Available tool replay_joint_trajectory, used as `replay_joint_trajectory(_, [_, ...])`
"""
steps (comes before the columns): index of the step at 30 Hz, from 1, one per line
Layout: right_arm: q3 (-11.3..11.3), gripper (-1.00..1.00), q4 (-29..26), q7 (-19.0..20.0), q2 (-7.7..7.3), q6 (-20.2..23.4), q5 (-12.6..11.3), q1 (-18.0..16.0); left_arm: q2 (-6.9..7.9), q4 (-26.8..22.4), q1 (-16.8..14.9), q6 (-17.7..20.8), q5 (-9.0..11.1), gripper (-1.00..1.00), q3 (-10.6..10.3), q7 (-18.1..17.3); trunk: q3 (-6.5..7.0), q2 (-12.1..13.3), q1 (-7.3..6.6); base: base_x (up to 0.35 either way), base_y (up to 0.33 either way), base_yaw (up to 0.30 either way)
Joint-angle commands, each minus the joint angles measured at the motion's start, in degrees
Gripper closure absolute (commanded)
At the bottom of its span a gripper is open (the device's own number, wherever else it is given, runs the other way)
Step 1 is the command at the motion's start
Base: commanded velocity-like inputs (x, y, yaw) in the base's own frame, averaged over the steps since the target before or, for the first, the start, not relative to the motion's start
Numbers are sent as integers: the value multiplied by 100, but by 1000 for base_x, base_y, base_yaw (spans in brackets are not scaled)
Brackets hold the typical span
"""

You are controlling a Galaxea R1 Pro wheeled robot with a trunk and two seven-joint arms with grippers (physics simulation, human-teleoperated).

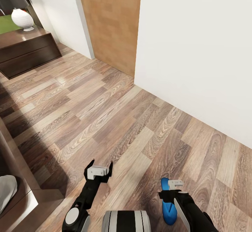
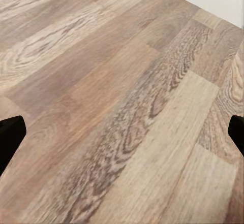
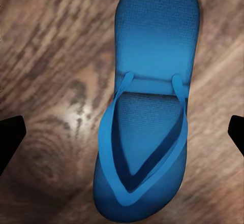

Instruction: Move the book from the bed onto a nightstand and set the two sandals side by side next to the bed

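One bright blue sandal (image 1: 168, 209) lies flat on the wood-plank floor at the bottom right of the head view. My right gripper (image 1: 170, 190) hangs open just above the sandal (image 3: 152, 36), its black fingertips (image 3: 10, 135) spread wide on either side without touching it. Over bare floor a little to the left, my left gripper (image 1: 100, 170) is also open and holds nothing. A corner of the bed (image 1: 24, 204), with its dark frame and pale mattress, shows at the lower left. A dark brown nightstand (image 1: 26, 49) with a white lamp base stands at the far left. The book is out of view.
A white wall (image 1: 196, 49) runs along the right, well beyond the sandal. A brown door (image 1: 110, 18) stands at the back beside a white wall corner. Open plank floor (image 1: 105, 102) stretches between the bed, the nightstand and the wall.
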Motion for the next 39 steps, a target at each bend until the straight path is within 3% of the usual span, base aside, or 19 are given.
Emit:
replay_joint_trajectory(1, [11, -100, -9, 4, -3, 32, 8, -1, 12, -58, 2, -16, 0, -100, 5, 5, -3, -1, -1, 0, 0, 0])
replay_joint_trajectory(4, [11, -100, -9, 4, -1, 32, 8, -1, 62, -255, 11, -25, 2, -100, 88, 10, -3, -1, -1, 0, 0, 0])
replay_joint_trajectory(8, [11, -100, -9, 4, -1, 32, 8, -1, 80, -489, 15, -34, 8, -100, 446, 7, -3, -1, -1, 0, 0, 0])
replay_joint_trajectory(9, [11, -100, -9, 4, -1, 32, 8, -1, 84, -536, 16, -36, 10, -100, 671, 0, -3, -1, -1, 0, 0, 0])
replay_joint_trajectory(14, [11, -100, -9, 4, 0, 32, 8, -1, 86, -568, 17, -38, 12, -100, 917, -9, -3, -1, -1, 0, 0, 0])
replay_joint_trajectory(39, [11, -100, -17, 4, -9, 25, 8, -1, 69, -396, 17, -29, -4, -100, 942, -12, -469, -29, 53, 0, 0, 0])
